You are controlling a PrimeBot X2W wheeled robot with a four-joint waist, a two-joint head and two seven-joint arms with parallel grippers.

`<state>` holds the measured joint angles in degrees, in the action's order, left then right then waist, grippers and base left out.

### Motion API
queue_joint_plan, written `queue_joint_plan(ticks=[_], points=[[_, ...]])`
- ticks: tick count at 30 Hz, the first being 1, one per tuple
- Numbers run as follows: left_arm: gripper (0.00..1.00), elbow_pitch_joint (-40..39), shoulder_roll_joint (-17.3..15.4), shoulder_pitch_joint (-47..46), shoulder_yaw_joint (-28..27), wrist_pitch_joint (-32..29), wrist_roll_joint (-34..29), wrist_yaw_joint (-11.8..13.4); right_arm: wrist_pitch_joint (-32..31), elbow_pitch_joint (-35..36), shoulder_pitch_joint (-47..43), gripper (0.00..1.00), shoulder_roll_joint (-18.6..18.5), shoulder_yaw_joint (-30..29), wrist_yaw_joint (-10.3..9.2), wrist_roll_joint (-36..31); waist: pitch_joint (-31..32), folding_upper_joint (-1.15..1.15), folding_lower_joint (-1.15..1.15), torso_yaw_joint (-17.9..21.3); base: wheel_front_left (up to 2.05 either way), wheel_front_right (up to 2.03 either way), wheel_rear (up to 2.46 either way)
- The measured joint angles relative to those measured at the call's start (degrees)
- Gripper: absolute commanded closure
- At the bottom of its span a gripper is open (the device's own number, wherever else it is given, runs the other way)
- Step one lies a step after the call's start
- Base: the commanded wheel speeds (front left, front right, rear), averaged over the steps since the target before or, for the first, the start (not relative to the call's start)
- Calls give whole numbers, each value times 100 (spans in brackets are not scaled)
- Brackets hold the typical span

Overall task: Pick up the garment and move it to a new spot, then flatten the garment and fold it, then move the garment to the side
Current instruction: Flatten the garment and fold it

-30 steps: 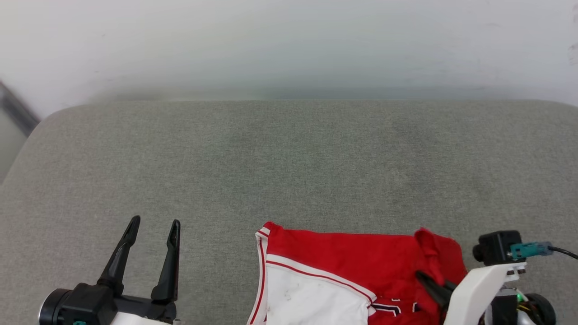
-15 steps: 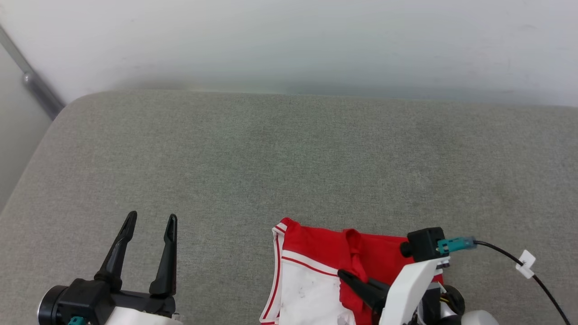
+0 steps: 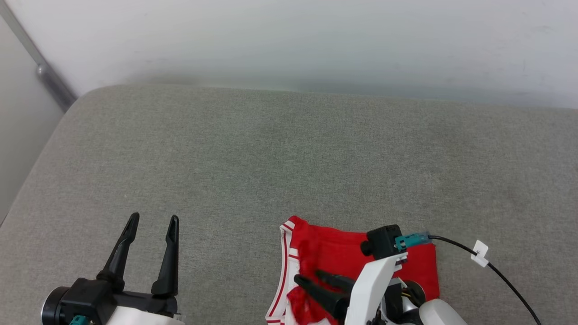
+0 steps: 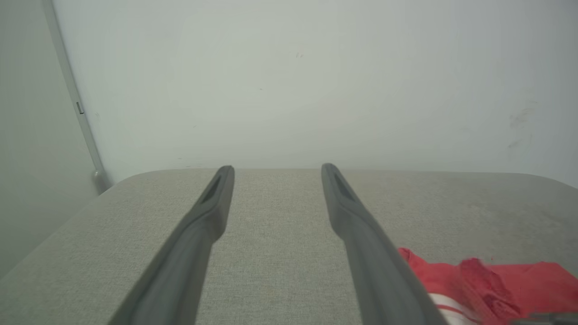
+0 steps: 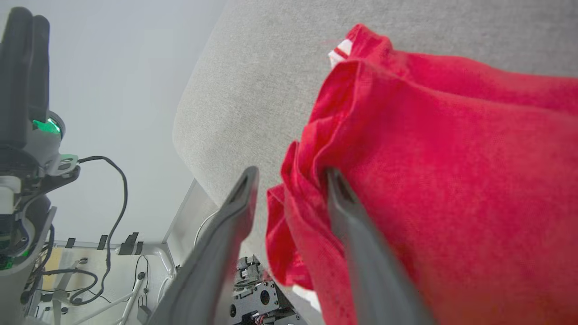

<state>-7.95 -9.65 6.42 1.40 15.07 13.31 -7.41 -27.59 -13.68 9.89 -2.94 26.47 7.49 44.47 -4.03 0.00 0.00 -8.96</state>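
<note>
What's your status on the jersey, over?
Left gripper open, empty over the grey cushion. Right gripper open, a fold of the garment between its fingers. Garment mostly flat at the cushion's near edge, its right side folded over to the left.

Head camera high, wrist cameras low, all toward one grey cushion (image 3: 289, 158)

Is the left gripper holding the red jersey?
No, the left gripper is open over the bare grey cushion, apart from the red jersey.

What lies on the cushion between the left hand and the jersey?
Nothing lies there. In the head view, the stretch of grey cushion between the left hand and the jersey is bare.
</note>
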Motion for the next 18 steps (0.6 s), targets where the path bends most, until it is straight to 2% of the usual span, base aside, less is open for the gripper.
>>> queue_joint_plan(ticks=[6,10,16,18], points=[[0,36,15,2,-32,0,3,0,104,-4,250,0,7,122,0,144,48,0,0,73,0,0,0],[0,30,5,6,-43,0,3,0,188,58,536,0,8,-177,0,-272,102,0,0,189,0,0,0],[0,-19,1,5,-13,0,-9,0,326,448,956,0,-43,-764,1,-2006,126,0,0,424,0,0,0],[0,-35,15,2,4,0,-37,0,535,613,1026,0,-352,-896,2,-2655,112,0,0,500,0,0,0]])
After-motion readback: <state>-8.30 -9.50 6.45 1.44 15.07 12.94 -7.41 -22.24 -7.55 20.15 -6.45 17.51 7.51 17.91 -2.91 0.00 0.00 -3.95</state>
